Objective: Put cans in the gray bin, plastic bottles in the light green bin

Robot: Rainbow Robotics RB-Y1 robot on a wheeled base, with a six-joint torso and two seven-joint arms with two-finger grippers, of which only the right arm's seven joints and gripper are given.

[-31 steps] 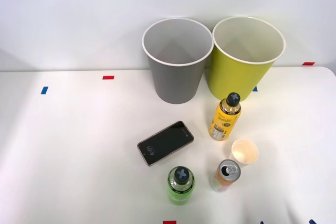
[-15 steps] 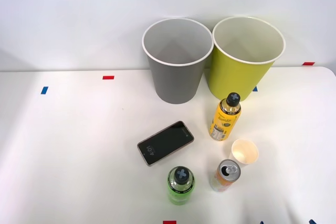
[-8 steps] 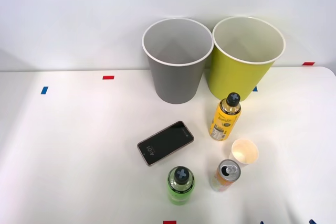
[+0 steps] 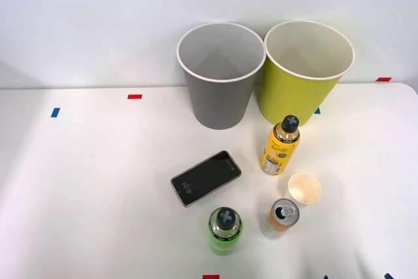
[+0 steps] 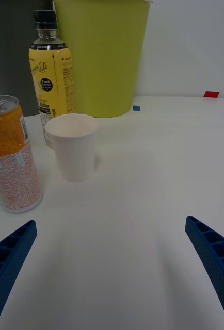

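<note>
Nothing is moving since earlier. My gripper [image 5: 112, 268] is hovering wide apart over the surface [image 4: 98, 181], near the orange can [image 5: 11, 154] and paper cup [image 5: 73, 144]. Behind them, the yellow bottle [image 5: 51, 77] is showing "Fresh Lemon", standing before the light green bin [image 5: 101, 51].

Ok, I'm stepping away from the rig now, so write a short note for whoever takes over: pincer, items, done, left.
Right pincer: open, empty, low over the table near the orange can.
Gray bin and light green bin stand side by side at the back; nothing is visible inside either.
Yellow bottle, green bottle and the orange can stand upright on the table, beside a paper cup and a phone.
Done: nothing sorted yet.
Left: can to gray, both bottles to light green.
</note>
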